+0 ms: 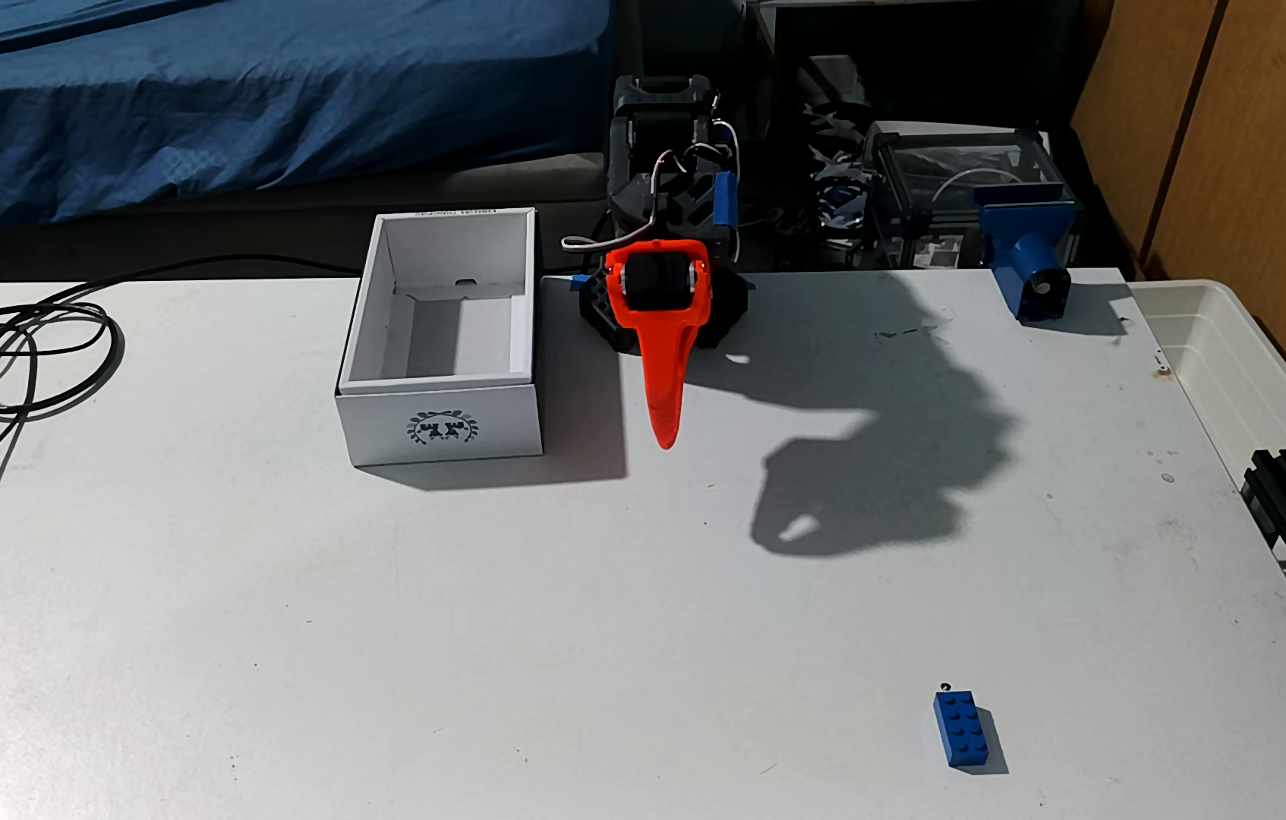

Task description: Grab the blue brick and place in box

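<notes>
Brick-wise, the blue brick (967,728) is lying flat, studs up, near the desk's (466,631) front right in the fixed view, well apart from the box (441,426). It's looking light, rigid and slick, so I'd be pinching its long sides. The orange tool (665,441) is hanging beside the box, tips seemingly together.

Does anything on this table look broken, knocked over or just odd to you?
Nothing looks broken or spilled. The white box sits upright and empty, and the blue brick lies flat, studs up, far from it. The only untidy bit is a loose tangle of cables at the table's left edge.
</notes>
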